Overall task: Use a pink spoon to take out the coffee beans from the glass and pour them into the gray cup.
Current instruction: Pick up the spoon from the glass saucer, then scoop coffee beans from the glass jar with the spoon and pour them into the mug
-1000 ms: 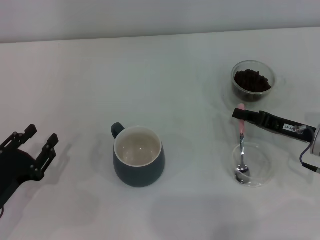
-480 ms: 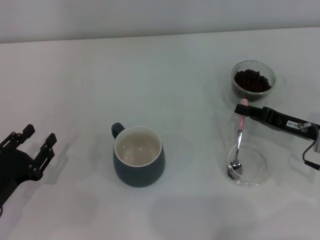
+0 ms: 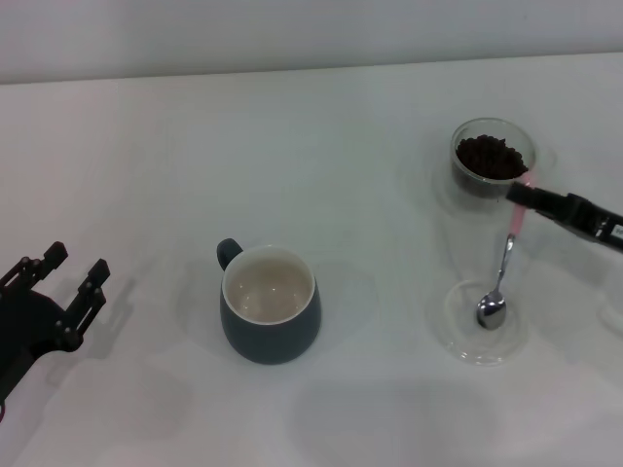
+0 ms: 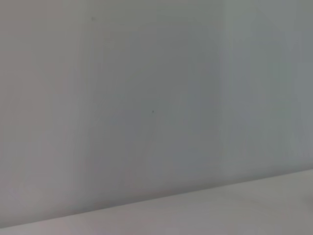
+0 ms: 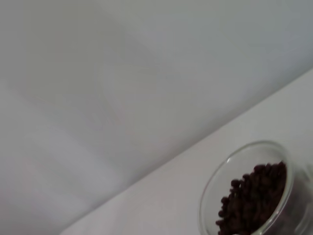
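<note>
We are holding the pink spoon [image 3: 503, 275] by the top of its pink handle, the right gripper's [image 3: 523, 196] fingers closed on it, so that it is hanging bowl-down over the clear saucer [image 3: 458, 336] near the tabletop's [image 3: 321, 146] right side. We are judging the task as barely begun: the spoon is in hand, but its silver bowl is looking empty, the coffee beans [image 3: 492, 155] are all sitting in the glass [image 3: 494, 158] just behind the gripper, and the gray cup [image 3: 270, 304] is showing only its cream inside. Scooping, carrying and pouring are all remaining. The cup is standing well apart to the left, with bare tabletop between. Our left gripper [image 3: 60, 289] is resting at the far left, fingers spread.
</note>
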You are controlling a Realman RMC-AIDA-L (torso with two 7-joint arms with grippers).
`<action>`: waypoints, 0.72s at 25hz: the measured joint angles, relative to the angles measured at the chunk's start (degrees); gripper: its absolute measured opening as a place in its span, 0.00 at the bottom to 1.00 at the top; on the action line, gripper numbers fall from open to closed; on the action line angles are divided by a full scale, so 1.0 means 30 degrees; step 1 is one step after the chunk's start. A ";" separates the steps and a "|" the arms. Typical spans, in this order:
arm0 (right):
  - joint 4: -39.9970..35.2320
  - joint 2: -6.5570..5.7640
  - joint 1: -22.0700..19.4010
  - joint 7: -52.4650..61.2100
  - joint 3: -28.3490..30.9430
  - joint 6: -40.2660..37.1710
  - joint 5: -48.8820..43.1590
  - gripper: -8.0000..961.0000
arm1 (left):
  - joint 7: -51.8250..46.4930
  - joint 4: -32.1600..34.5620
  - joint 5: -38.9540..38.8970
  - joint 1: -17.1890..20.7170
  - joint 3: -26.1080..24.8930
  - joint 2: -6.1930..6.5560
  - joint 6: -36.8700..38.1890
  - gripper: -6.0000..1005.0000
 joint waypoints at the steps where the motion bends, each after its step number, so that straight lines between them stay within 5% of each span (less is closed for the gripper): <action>1: -0.0122 -0.0051 -0.0118 -0.0006 0.0196 0.0236 0.0001 0.16 | 0.0000 0.0000 0.0000 0.0000 0.0000 0.0000 0.0011 0.53; 10: -0.1935 -0.0469 -0.0733 0.0012 0.1858 0.2597 0.0022 0.16 | -0.0016 0.0000 0.0000 -0.0098 0.0005 0.0000 0.0077 0.53; 18: -0.3609 -0.0502 0.0516 -0.0654 0.2957 0.2658 0.0034 0.16 | -0.0055 0.0000 0.0016 -0.0036 0.0112 -0.0039 0.0208 0.53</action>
